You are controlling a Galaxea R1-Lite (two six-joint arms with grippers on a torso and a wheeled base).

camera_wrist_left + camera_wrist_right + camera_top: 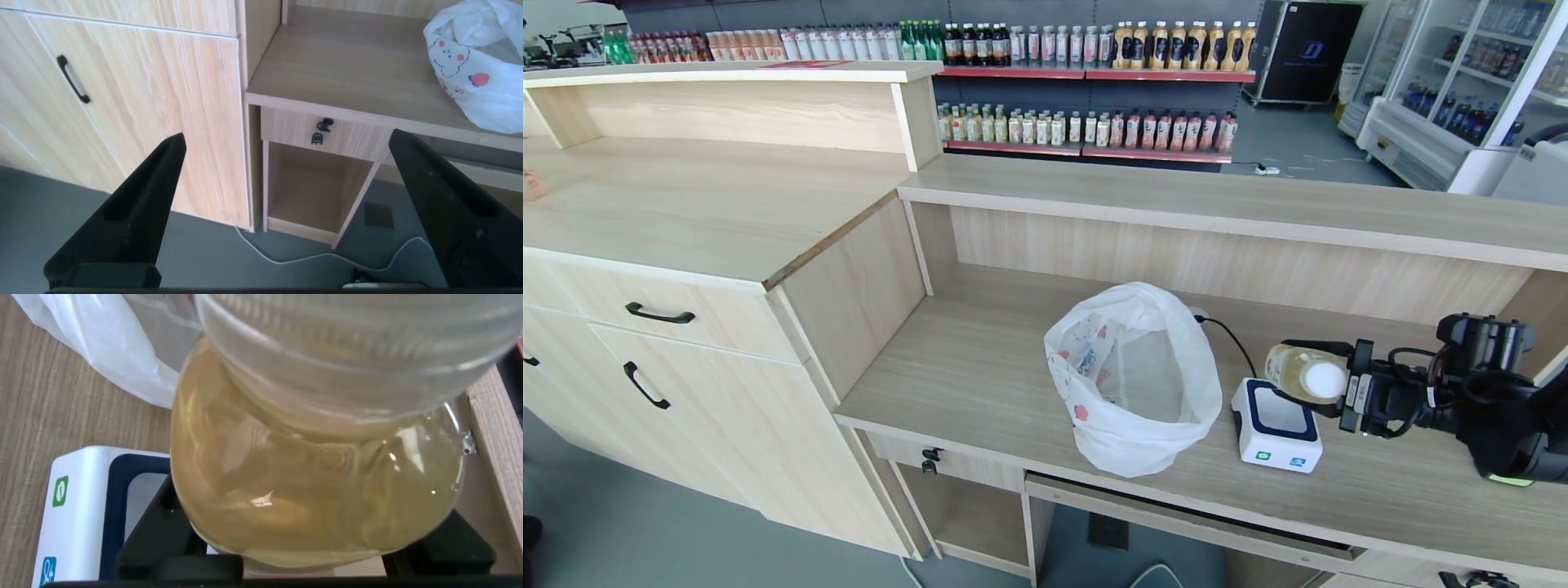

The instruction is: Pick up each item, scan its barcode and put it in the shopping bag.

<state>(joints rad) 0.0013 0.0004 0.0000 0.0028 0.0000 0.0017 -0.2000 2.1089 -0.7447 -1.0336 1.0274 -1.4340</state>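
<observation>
The right pincer (1313, 377) grips the bottle (1289, 365) horizontally, just above the scanner (1276, 425). Rotate its barcode toward the scanner window and hold level. The shopping bag (1143, 441) stands open beside the scanner.

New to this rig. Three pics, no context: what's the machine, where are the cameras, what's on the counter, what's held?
It is a wheeled robot with two arms, each ending in a claw. The wide picture comes from a camera on its head, looking down at a wooden shop counter. On it stand a white shopping bag, open at the top, and a white barcode scanner beside it. The right claw holds a bottle of yellowish drink just above the scanner. The other two come from wrist cameras: the right looks past the bottle at the scanner; the left shows the left claw open and empty, over the floor before the counter.
</observation>
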